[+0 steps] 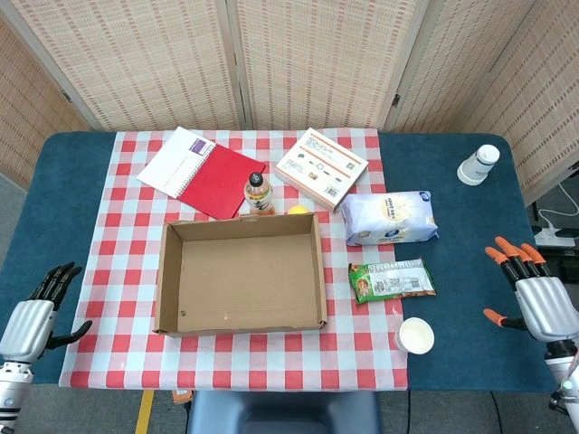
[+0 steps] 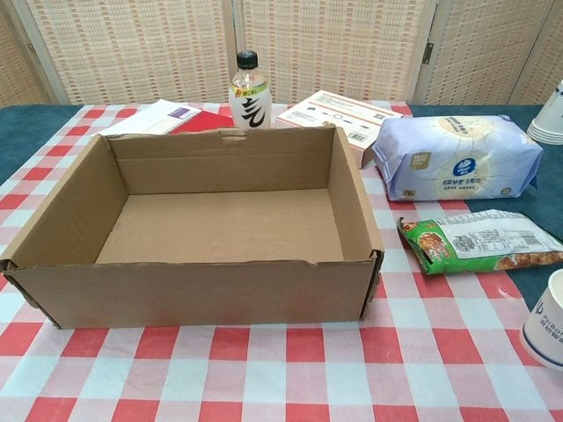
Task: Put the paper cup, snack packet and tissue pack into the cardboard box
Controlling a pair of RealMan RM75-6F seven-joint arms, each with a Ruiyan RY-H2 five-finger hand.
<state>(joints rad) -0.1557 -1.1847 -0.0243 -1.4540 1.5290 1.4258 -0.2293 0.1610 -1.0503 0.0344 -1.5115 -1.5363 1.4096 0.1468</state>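
Note:
An empty cardboard box (image 1: 172, 280) (image 2: 352, 220) lies open on the checked cloth. To its right lie a green snack packet (image 1: 393, 279) (image 2: 479, 242) and, further back, a pale blue tissue pack (image 1: 390, 218) (image 2: 457, 156). A white paper cup (image 1: 415, 335) (image 2: 547, 321) stands upright near the front right corner of the cloth. My left hand (image 1: 34, 313) hovers open at the table's front left, holding nothing. Far right, beyond the cup, my right hand (image 1: 534, 294) is open with its fingers spread. Neither hand shows in the chest view.
Behind the box stand a drink bottle (image 1: 259, 193) (image 2: 249, 91) and a yellow object (image 1: 298, 211). A red and white notebook (image 1: 201, 173) and a flat printed carton (image 1: 321, 168) (image 2: 343, 119) lie at the back. Stacked white cups (image 1: 477, 165) stand far right.

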